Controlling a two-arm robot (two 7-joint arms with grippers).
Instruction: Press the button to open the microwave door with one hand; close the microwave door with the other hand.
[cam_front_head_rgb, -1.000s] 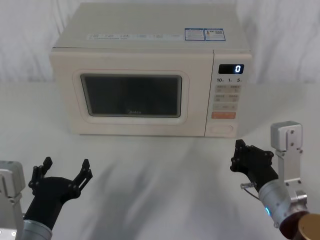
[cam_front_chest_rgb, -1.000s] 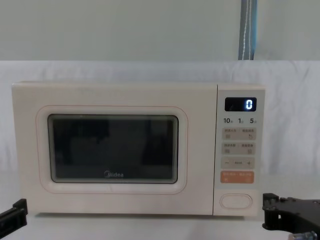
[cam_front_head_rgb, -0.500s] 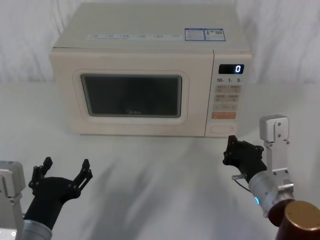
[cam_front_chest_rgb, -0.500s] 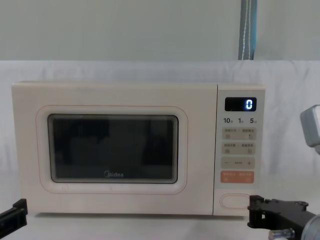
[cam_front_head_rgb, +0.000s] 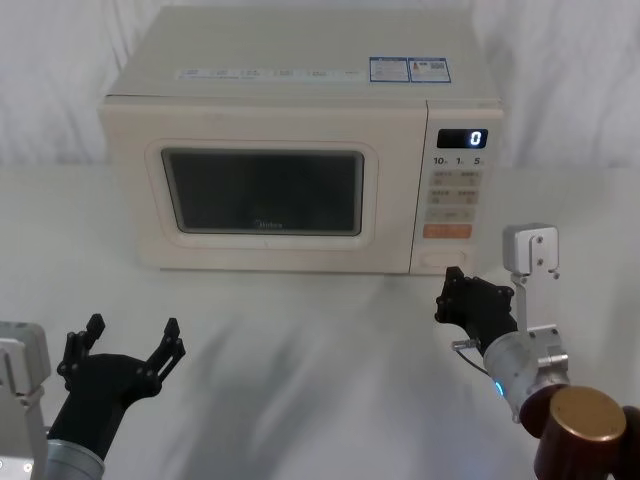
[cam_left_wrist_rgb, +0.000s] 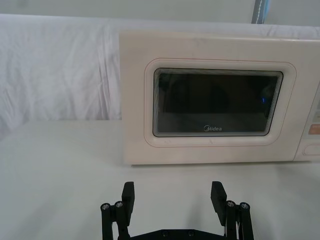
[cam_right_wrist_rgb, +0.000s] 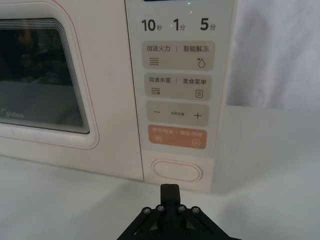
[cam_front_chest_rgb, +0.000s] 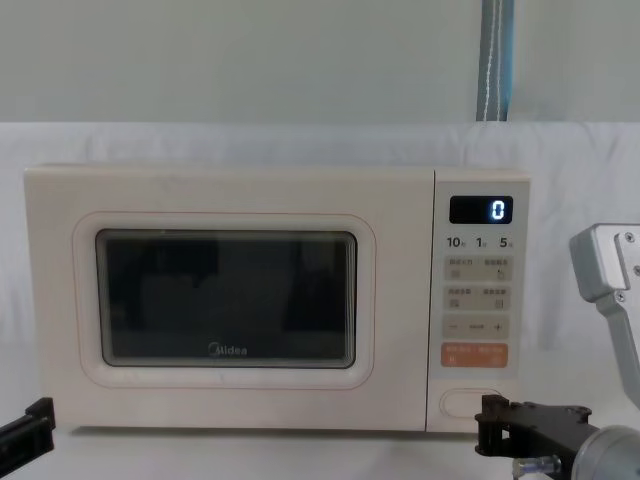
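A: My right gripper (cam_front_head_rgb: 452, 293) has its fingers pressed together, tip just in front of the button (cam_right_wrist_rgb: 178, 170) at the microwave's lower right corner, not touching that I can see.

B: And the left?

A: Left gripper (cam_front_head_rgb: 128, 345) sits near me on the left, fingers spread. The microwave door (cam_front_head_rgb: 265, 190) is flush.

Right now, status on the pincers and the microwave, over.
Right pincer shut, just short of the button. Left pincer open, parked low at left. Microwave door closed. Nothing in the way.
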